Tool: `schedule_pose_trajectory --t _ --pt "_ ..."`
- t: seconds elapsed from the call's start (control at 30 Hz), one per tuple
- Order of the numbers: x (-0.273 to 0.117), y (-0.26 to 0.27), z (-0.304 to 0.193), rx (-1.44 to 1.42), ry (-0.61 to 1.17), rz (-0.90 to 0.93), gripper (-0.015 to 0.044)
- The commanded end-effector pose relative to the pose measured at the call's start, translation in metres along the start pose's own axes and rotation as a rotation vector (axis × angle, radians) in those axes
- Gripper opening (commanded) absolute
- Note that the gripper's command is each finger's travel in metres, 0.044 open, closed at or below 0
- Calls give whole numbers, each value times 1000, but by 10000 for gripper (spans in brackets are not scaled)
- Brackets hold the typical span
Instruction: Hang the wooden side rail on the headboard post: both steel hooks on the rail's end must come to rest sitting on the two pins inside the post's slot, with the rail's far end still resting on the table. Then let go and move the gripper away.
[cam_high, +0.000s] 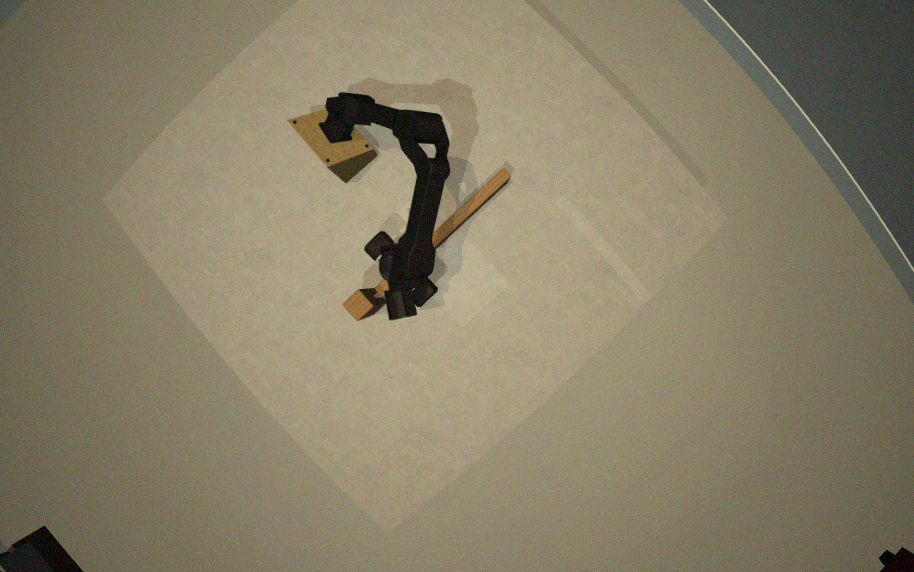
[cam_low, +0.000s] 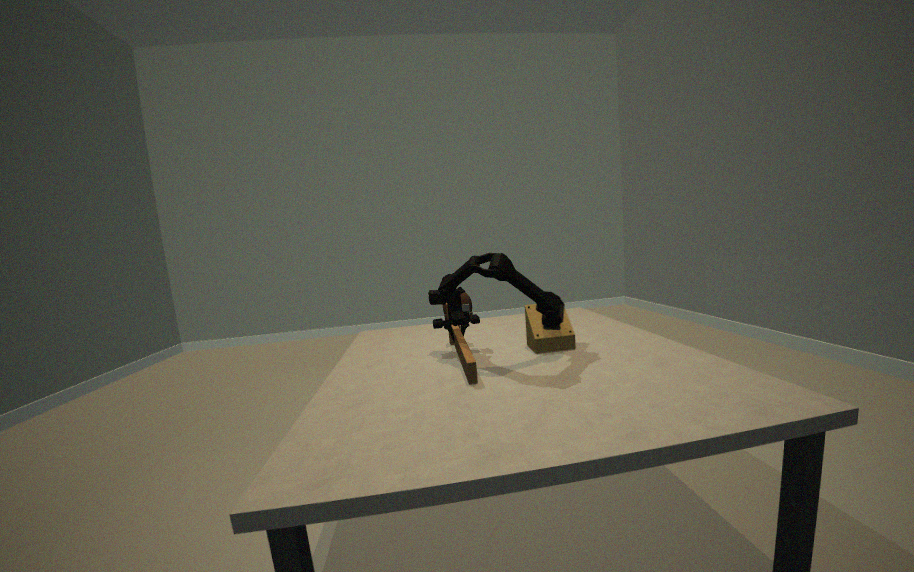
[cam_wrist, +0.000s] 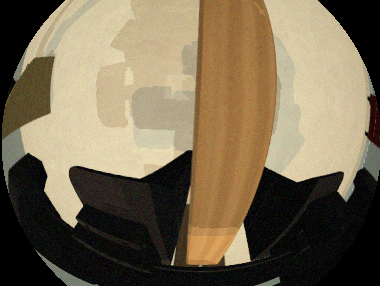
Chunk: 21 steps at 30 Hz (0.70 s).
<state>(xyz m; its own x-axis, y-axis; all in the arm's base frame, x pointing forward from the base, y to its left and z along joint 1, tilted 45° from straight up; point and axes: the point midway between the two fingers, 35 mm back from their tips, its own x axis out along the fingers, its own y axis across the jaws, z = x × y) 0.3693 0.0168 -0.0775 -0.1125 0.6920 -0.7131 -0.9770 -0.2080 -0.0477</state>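
Note:
The wooden rail runs diagonally under the arm. Its far end is low, at or very near the table top. My gripper is shut on the rail near the post end, a finger on each side in the wrist view. In the top view the arm hides the fingers. The headboard post stands just beyond the rail's near end and is mostly behind the gripper in the exterior view. The hooks, slot and pins are hidden, so I cannot tell whether they touch.
The arm's yellowish base block stands on the table, to one side of the rail. The arm arches between block and gripper, above the rail in the top view.

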Motion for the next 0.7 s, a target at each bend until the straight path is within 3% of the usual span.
schedule_pose_trajectory --t 0.0,0.67 --pt "-5 -1 -3 -3 8 -8 0" --pt "-4 -1 -5 -3 8 -8 0"
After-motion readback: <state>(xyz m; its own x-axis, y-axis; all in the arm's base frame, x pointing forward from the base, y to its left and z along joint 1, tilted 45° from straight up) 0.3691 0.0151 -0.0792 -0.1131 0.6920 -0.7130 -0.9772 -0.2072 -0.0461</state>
